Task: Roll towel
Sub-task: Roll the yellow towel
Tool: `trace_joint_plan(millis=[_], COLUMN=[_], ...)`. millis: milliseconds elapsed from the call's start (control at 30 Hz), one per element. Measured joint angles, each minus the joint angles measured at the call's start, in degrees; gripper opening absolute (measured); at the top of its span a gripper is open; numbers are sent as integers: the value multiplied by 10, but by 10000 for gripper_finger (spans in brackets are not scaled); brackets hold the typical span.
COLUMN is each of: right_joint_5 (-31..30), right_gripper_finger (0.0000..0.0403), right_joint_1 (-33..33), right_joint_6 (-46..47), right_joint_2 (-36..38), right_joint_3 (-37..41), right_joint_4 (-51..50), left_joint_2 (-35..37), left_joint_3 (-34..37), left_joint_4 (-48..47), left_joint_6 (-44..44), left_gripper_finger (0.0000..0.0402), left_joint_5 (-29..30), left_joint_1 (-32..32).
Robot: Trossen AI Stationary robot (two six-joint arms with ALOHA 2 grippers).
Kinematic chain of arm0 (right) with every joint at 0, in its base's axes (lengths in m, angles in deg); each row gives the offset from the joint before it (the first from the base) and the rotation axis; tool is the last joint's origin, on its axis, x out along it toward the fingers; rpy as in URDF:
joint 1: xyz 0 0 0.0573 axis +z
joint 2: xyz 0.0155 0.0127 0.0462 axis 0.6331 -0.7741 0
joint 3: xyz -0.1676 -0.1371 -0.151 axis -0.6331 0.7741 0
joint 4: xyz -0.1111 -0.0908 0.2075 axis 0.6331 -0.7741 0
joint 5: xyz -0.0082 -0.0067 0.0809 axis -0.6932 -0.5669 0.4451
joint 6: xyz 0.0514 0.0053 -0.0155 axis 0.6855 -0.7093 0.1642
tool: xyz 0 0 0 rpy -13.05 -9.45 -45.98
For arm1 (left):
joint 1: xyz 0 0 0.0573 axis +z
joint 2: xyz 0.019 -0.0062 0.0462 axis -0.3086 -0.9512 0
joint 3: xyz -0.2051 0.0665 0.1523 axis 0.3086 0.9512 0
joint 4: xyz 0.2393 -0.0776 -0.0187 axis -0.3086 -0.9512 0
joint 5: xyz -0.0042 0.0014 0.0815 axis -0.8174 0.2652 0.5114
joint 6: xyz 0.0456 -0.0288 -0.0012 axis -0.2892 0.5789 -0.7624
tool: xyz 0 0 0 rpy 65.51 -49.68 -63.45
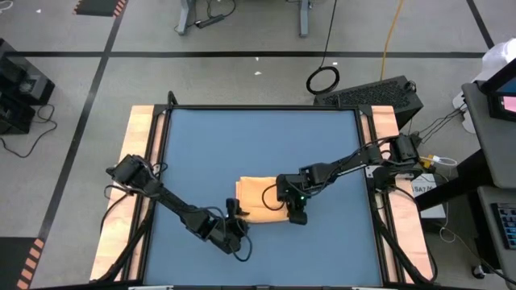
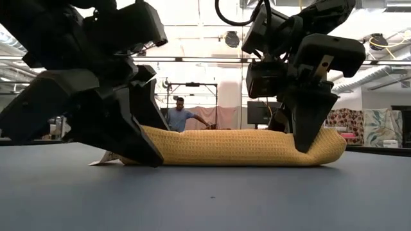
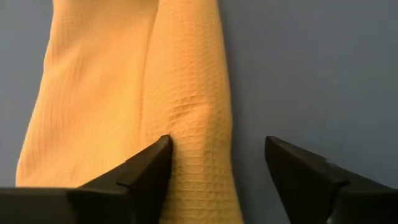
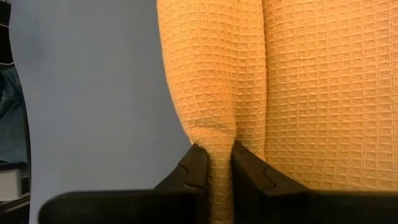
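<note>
High view: towel (image 1: 260,200), partly rolled, lies near the centre of the blue tabletop (image 1: 242,137). Left end effector (image 1: 235,219) is at its left end, right end effector (image 1: 297,211) at its right.
Left wrist view: fingers apart, straddling the roll.
Right wrist view: fingers pinched on a towel fold.

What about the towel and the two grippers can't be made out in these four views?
- High view: the ends of the towel are covered by both arms, so the right gripper and left gripper fingertips are hidden.
- Low view: the towel's left end sits behind the left gripper's dark body.
- Wrist views: the towel runs off the picture edges, so how far the roll extends is cut off.
</note>
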Motion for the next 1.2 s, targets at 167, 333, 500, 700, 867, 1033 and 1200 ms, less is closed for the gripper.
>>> trace_joint_plan(millis=[167,333,500,700,867,1033,1200], right_joint_5=[0,-5,-24,-179,-289,-399,-419], right_gripper_finger=[32,53,113,177,210,223,218], right_joint_1=[0,0,5,71,162,224,245], right_joint_6=[-1,-7,-13,-63,-47,-6,-23], right_joint_2=[0,3,35,114,133,100,48], right_joint_3=[0,0,0,0,0,0,0], right_joint_4=[0,-2,-15,-87,-70,-54,4], left_joint_2=[1,2,4,19,41,46,47], left_joint_3=[-1,-2,-2,-2,0,0,0], left_joint_4=[-21,-22,-24,-39,-48,-52,-72], left_joint_6=[35,51,51,60,81,105,132], left_gripper_finger=[200,122,48,45,50,54,56], left_joint_5=[-36,-98,-141,-181,-249,-299,-317], left_joint_1=[20,42,57,68,82,105,124])
